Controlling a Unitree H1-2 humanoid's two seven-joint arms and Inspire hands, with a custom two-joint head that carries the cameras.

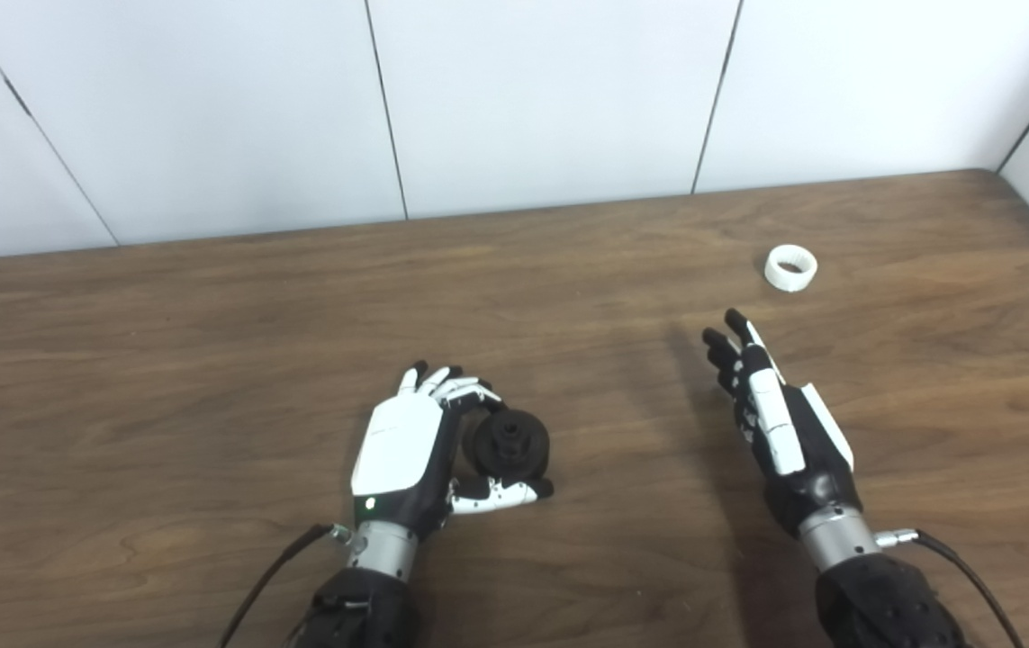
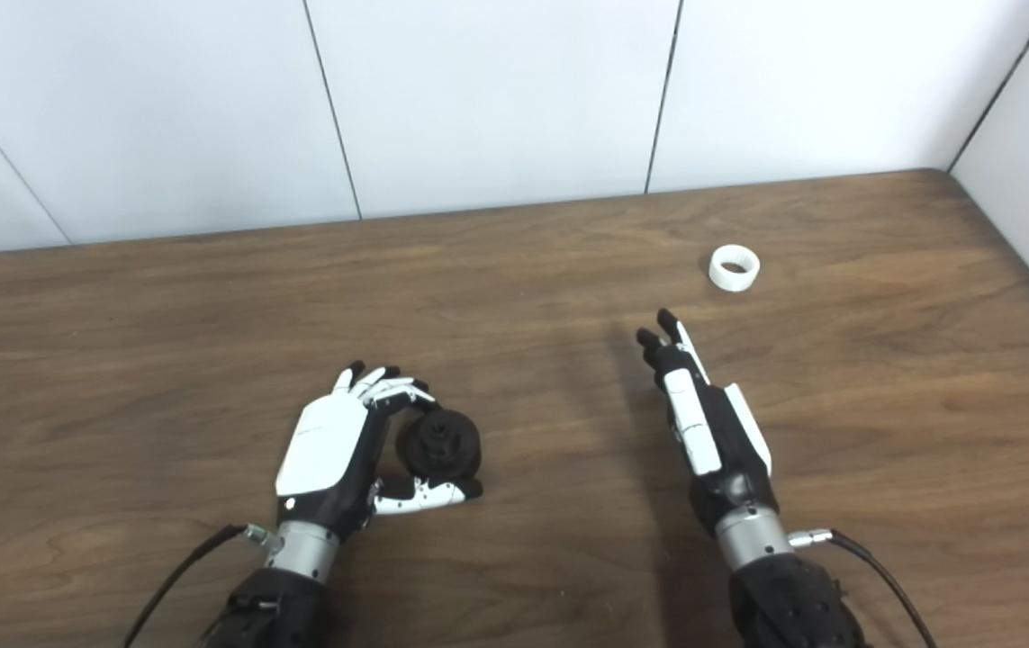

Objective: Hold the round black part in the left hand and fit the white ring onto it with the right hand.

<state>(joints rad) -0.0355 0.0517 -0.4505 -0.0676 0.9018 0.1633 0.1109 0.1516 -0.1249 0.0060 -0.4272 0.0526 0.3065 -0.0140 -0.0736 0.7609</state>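
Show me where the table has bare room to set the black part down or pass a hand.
Bare wood: the whole stretch left of the left hand, the band between both hands and the wall, and the gap between black part and right hand. Crowded only around the left hand cupping the part, and the far-right spot where the ring lies beyond the right fingertips.

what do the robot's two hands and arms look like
Both hands, left hand and right hand, have white shell plates over black frames, with black fingertips. Each has a silver metal wrist cuff and a black forearm, with a black cable running from the wrist. The left one shows a small green light near its wrist.
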